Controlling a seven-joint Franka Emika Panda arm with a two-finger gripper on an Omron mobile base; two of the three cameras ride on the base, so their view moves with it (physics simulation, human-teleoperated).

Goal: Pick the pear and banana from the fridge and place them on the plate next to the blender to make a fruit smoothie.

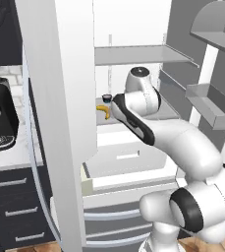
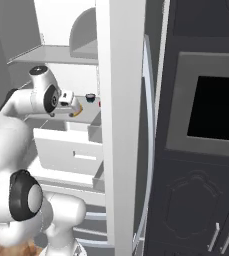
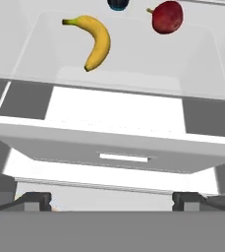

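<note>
Hand view: my gripper [image 3: 112, 201], jaws spread wide and grasping nothing, sits at the bottom edge. On the fridge [image 3: 133, 78] shelf, the banana [image 3: 97, 42] lies upper left, the pear [image 3: 167, 17] upper right, apart.

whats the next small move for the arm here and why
Probably ease the tool forward over the white drawer toward the banana, the nearer fruit. Its fingers stand wide apart and hold nothing, while the banana and the pear both lie untouched on the fridge shelf ahead.
</note>
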